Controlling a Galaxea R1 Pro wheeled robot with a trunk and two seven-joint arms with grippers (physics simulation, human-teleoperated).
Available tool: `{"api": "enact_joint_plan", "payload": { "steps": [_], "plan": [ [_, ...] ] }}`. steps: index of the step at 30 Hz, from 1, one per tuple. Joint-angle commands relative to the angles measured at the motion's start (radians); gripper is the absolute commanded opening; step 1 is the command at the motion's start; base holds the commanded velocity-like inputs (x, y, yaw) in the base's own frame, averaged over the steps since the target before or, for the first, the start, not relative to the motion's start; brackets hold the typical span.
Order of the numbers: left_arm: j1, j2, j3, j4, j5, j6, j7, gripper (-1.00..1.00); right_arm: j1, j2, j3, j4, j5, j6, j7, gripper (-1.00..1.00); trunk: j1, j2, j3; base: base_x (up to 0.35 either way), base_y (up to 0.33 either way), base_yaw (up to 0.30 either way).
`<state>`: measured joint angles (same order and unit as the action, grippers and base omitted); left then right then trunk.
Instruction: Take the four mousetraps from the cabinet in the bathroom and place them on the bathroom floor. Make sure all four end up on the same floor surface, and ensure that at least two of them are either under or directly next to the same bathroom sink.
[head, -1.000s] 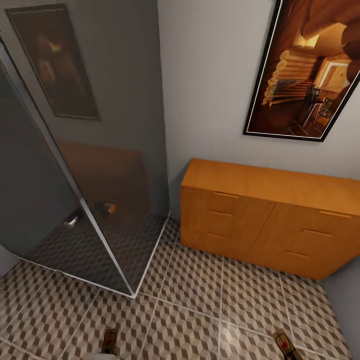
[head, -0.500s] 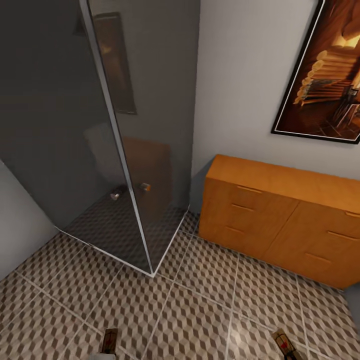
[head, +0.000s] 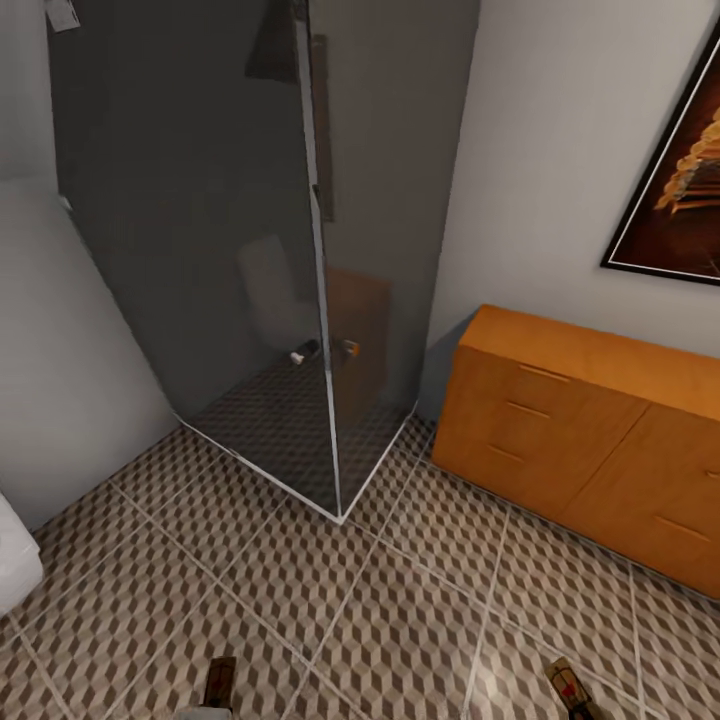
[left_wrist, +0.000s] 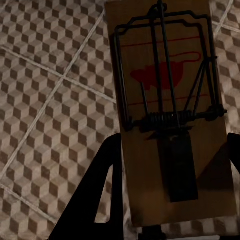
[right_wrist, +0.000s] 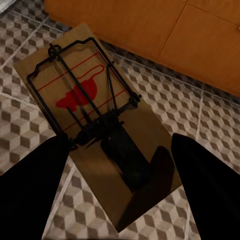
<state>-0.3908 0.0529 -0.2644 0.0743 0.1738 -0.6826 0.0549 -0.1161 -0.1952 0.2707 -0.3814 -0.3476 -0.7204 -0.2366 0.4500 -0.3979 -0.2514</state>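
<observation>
Two mousetraps are in hand. In the left wrist view my left gripper (left_wrist: 172, 142) is shut on a tan mousetrap (left_wrist: 150, 60) with dark wire and a red mark, above the cube-pattern bathroom floor (left_wrist: 45, 75). My right gripper (right_wrist: 121, 141) is shut on a second mousetrap (right_wrist: 75, 85), close to the cabinet (right_wrist: 150, 25). In the head view both mousetraps (head: 221, 682) (head: 567, 685) peek in at the bottom edge. The orange-brown cabinet (head: 590, 410) stands at the right with its drawers closed. I cannot tell whether the white form (head: 12, 560) at the left edge is the sink.
A dark glass shower enclosure (head: 300, 250) fills the corner, its metal-edged corner (head: 338, 515) jutting onto the bathroom floor (head: 400, 600). A framed picture (head: 680, 190) hangs above the cabinet. A grey wall (head: 60, 380) runs along the left.
The head view has swung left: cabinet and picture slid right in the picture, and the left wall and a white form came in. Both held mousetraps keep their place at the bottom edge.
</observation>
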Motion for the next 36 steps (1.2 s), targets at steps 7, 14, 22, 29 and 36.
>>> {"api": "enact_joint_plan", "payload": {
  "steps": [7, 14, 22, 29, 36],
  "plan": [
    [-0.002, -0.001, -0.009, 0.004, 0.003, -0.005, 0.006, -1.00, 0.000, -0.001, 0.008, -0.001, -0.004, -0.002, -0.008, -1.00, 0.000, -0.002, -0.002, -0.279, 0.000, 0.289],
    [-0.002, -0.001, -0.009, 0.004, 0.003, -0.005, 0.006, -1.00, 0.000, -0.001, 0.008, -0.001, -0.004, -0.002, -0.008, -1.00, 0.000, -0.002, -0.001, -0.276, 0.000, 0.289],
    [-0.002, -0.001, -0.009, 0.004, 0.003, -0.005, 0.006, -1.00, 0.000, -0.001, 0.008, -0.001, -0.004, -0.003, -0.008, -1.00, 0.000, -0.002, 0.001, -0.250, 0.000, 0.289],
    [-0.002, -0.001, -0.009, 0.004, 0.003, -0.005, 0.006, -1.00, 0.000, -0.001, 0.008, -0.001, -0.004, -0.003, -0.014, -1.00, 0.000, -0.002, 0.004, -0.106, 0.000, 0.289],
    [-0.002, -0.001, -0.009, 0.004, 0.003, -0.004, 0.006, -1.00, 0.000, 0.001, 0.008, -0.001, -0.004, -0.003, -0.016, -1.00, 0.000, -0.002, 0.006, -0.005, -0.034, 0.289]
  ]
}}
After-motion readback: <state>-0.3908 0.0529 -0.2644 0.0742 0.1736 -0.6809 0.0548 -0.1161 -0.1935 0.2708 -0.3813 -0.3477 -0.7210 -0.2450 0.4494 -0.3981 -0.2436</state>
